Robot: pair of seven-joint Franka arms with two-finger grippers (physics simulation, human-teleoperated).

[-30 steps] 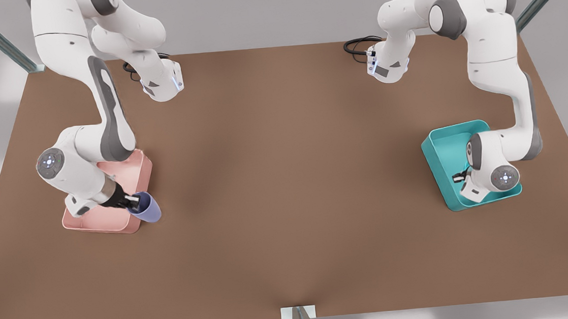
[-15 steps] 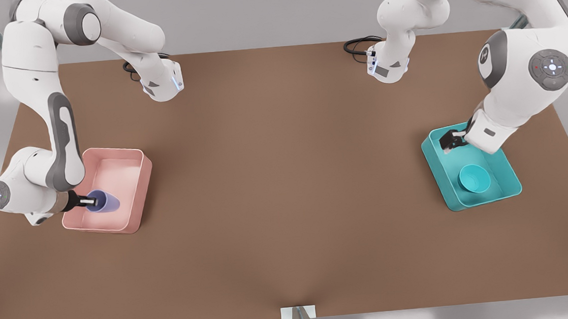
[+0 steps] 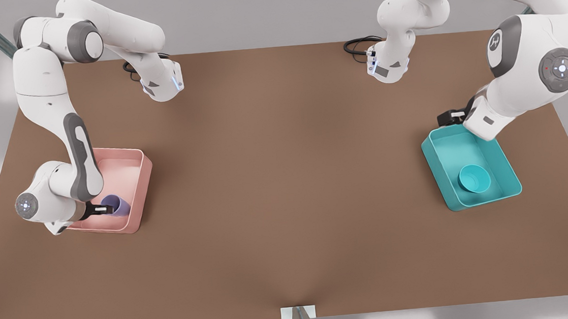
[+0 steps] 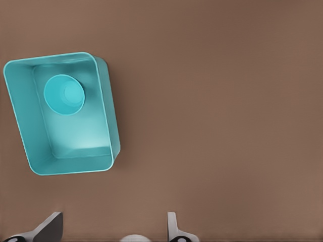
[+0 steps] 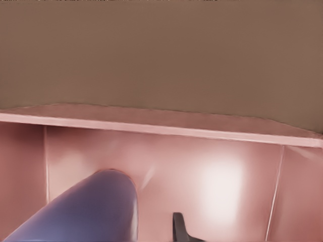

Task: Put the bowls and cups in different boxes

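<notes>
Counter (image 3: 286, 189): brown, bare mid-frame.
Right claw (image 3: 103, 209): lower left, open, has let go of lavender cup (image 3: 117, 205), tilted inside pink box (image 3: 140, 188).
Left claw (image 3: 451, 118): right side, spread, empty, above teal box (image 3: 434, 157) holding teal bowl (image 3: 473, 178).
Risk: the cup may roll or topple, being aslant.

You will find no readable text, label, brand, number or sign in any of these views. The pink box (image 3: 118, 189), the teal box (image 3: 467, 168), the cup (image 3: 116, 205), the bowl (image 3: 474, 178) and the table (image 3: 285, 179) are all plain. The arms' joint caps carry small glowing dots and marks, but nothing you could read as letters or figures.
</notes>
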